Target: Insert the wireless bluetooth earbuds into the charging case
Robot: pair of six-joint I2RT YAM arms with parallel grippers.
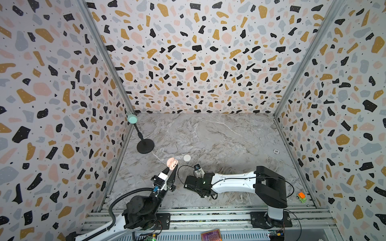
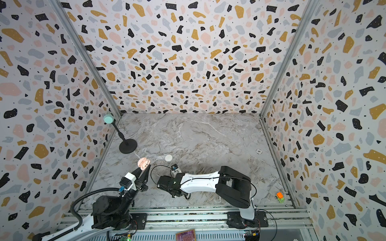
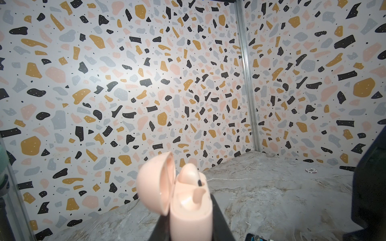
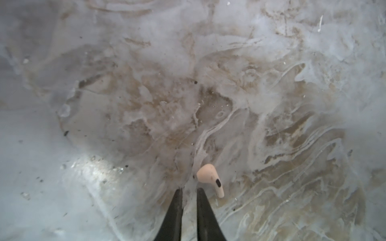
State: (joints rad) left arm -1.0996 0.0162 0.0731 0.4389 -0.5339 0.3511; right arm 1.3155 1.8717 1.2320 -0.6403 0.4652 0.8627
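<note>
My left gripper [image 1: 172, 167] is shut on a pale pink charging case [image 1: 172, 163], held up off the table with its lid open. In the left wrist view the case [image 3: 190, 210] carries one pink earbud [image 3: 189, 174] in a socket, and the socket beside it [image 3: 198, 194] is empty. My right gripper [image 4: 189, 190] points down at the marble table [image 4: 125, 104], its tips a narrow gap apart with nothing between them. A second pink earbud [image 4: 208, 177] lies on the table just beside one fingertip. In both top views the right wrist [image 1: 196, 183] hides that earbud.
A closed round white case [image 1: 187, 158] lies just to the right of the pink one in the top views. A black stand [image 1: 145, 146] with a mint top stands at the back left. A poker chip [image 1: 276, 151] lies to the right, and an orange and green toy car [image 1: 301, 196] at the front right corner.
</note>
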